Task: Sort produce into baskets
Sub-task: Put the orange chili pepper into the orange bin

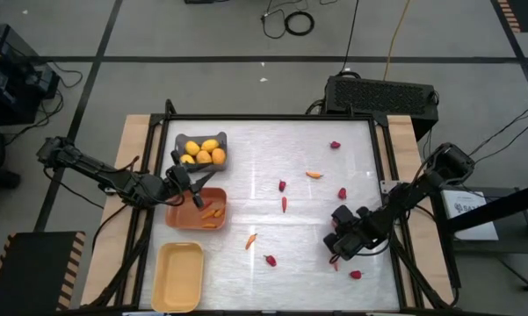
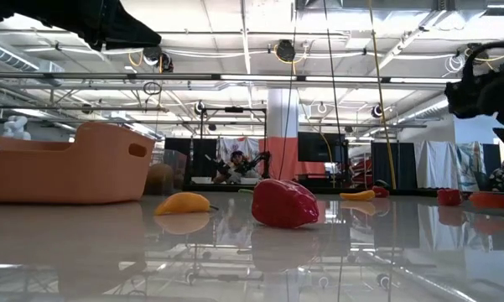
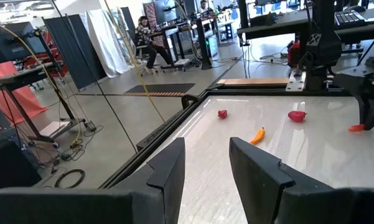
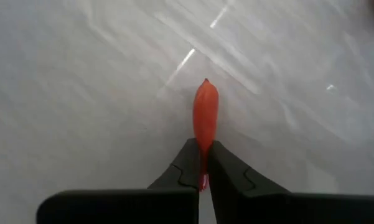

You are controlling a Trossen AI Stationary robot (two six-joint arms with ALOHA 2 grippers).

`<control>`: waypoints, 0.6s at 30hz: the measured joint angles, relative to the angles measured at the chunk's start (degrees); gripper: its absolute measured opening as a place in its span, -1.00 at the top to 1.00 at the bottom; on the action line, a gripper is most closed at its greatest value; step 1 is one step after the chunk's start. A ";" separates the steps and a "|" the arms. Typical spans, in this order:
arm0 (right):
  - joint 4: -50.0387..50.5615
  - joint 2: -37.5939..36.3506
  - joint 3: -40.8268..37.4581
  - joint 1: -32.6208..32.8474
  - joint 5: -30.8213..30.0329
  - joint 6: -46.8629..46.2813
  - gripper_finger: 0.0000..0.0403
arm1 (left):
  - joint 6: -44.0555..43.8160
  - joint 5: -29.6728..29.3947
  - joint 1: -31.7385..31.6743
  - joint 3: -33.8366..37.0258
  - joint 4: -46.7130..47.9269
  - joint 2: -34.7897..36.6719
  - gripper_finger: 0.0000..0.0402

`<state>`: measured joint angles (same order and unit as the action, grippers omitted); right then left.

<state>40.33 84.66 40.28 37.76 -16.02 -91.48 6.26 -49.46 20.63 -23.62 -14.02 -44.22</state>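
Right gripper (image 4: 202, 168): being kept pinched tight on a small red pepper (image 4: 205, 118), whose thick end is being clamped between the fingertips while its pointed tip is being pressed out over the white table (image 1: 272, 184); it is being held low near the table's right front part.
Left gripper (image 1: 193, 195): being held over the orange basket (image 1: 183, 218) at the table's left side, with its fingers (image 3: 168, 171) parted by a narrow gap; nothing is being gripped between them.
Grey basket (image 1: 183, 140): being occupied by several yellow-orange lemons (image 1: 204, 153), just behind the orange basket.
Orange basket contents: several small orange vegetables are being held inside it.
Pale yellow basket (image 1: 177, 276): being left at the front left corner, in front of the orange one.
Loose produce: two orange peppers are being left apart on the table's middle; red peppers are being left scattered behind, beside and in front of the right gripper, one red pepper (image 1: 356, 275) lying near it.
Edges: the right gripper is being kept close to the table's right rail (image 1: 383, 189).
Open room: a bare stretch of white surface is being left between the two arms.
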 joint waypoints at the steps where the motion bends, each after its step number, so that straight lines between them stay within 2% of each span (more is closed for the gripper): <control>1: 0.05 0.00 0.35 -0.15 -0.02 0.47 0.95 | 0.00 -0.02 0.01 0.00 -0.01 -0.01 0.33; 4: -1.65 0.00 1.47 -0.71 -1.71 2.24 0.96 | 0.00 -0.01 0.01 0.00 0.00 0.00 0.33; 8: -7.83 0.00 3.16 -1.81 -8.35 7.51 0.96 | 0.00 0.01 0.01 0.00 0.00 0.00 0.33; 14: -29.41 -0.02 4.04 -4.86 -19.62 25.31 0.96 | 0.00 -0.01 -0.01 0.00 -0.01 -0.01 0.33; 18: -45.76 0.70 4.08 -7.84 -22.80 40.10 0.96 | 0.00 -0.01 -0.01 0.00 -0.01 0.01 0.33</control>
<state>-5.43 85.36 44.36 29.93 -38.82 -51.38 6.26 -49.47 20.62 -23.62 -14.02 -44.21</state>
